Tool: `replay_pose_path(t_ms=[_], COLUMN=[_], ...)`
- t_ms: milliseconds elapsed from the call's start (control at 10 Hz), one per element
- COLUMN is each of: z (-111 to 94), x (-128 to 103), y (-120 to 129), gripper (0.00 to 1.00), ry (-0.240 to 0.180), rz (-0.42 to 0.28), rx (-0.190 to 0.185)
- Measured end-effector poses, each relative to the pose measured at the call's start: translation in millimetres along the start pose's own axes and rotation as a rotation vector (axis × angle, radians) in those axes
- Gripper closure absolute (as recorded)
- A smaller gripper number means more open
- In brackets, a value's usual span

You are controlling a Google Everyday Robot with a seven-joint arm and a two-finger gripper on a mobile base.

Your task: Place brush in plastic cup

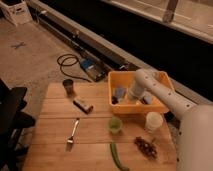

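The plastic cup [115,125], small and translucent light green, stands upright on the wooden table [55,150] just in front of the yellow bin [116,106]. My white arm reaches from the right down into that bin. The gripper [128,96] is low inside it, shut, among blue-grey items [120,92]. The brush is hidden. What the gripper has closed on, if anything, is hidden by the wrist and the bin's contents. The gripper is behind and slightly right of the plastic cup.
A white cup [153,121] stands right of the green one. A dark metal cup [68,87] is at the table's back left, with a brown bar [83,105] and a fork [73,134] nearer. A green pod [118,156] and grapes [146,147] lie at the front. A black chair [11,115] is at left.
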Motion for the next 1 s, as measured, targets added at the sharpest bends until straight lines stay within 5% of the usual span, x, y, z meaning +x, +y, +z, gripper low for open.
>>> replay_pose_path(t_ms=[500, 1000], z=[-70, -120], x=[-29, -35], y=[-10, -12], gripper=[1.0, 1.0], ry=[-0.035, -0.016], rz=[-0.048, -0.084], rx=[0.157, 0.248])
